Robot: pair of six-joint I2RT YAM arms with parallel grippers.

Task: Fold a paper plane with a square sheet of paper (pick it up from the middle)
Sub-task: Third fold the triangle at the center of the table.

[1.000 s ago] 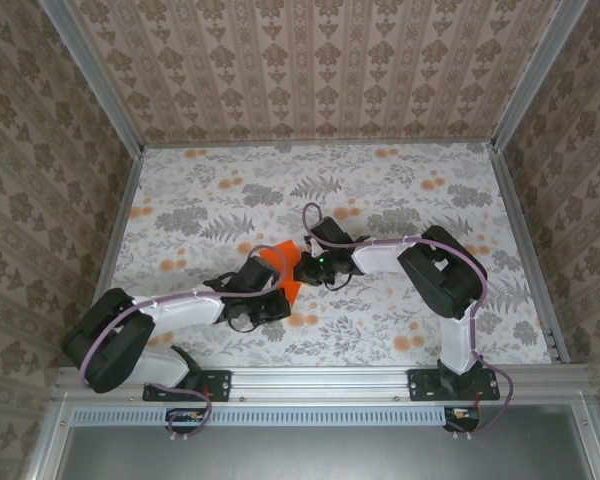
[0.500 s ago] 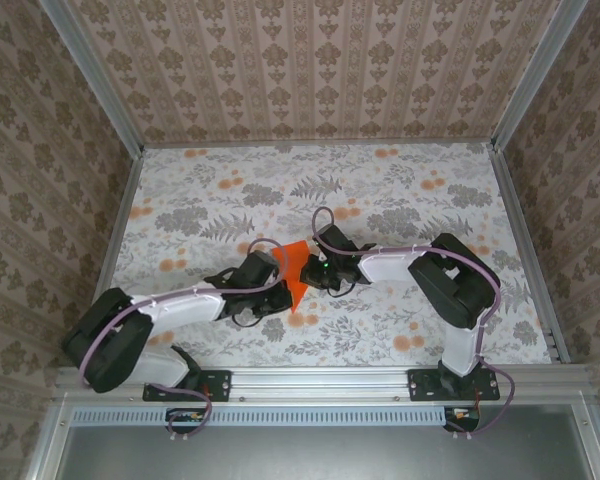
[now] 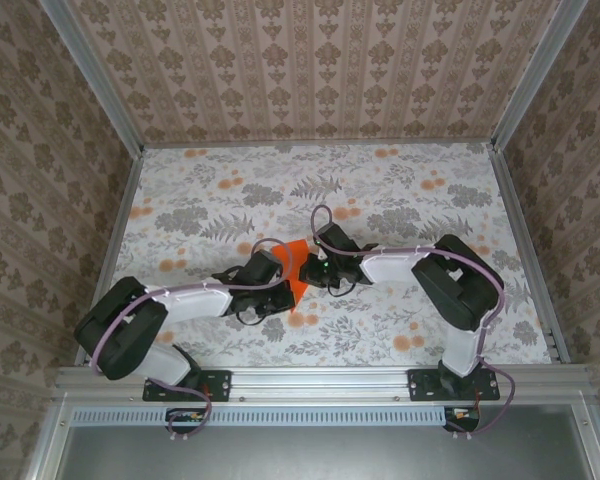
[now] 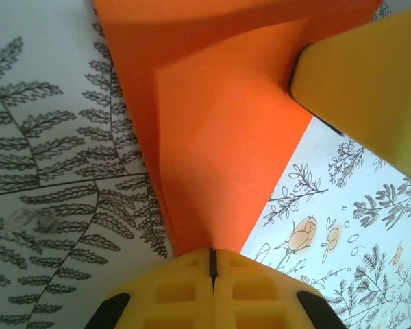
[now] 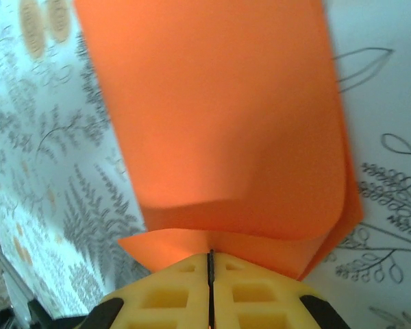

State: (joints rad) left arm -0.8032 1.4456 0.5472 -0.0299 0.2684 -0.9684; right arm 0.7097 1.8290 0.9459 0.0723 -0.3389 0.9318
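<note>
Square sheet of bright orange paper [image 3: 294, 268], thin and creased into a layered wedge with one narrow pointed end, is sitting between the two arms near the middle of the grey-and-orange floral printed tabletop [image 3: 410, 190]. The yellow-fingered left gripper [image 4: 212, 257] is pinching the narrow pointed end, fingers pressed together on the sheet, with a crease running up from the grip. The right gripper [image 5: 210, 259] is clamping a wider edge, fingers closed on doubled layers that are bulging slightly above the grip.
</note>
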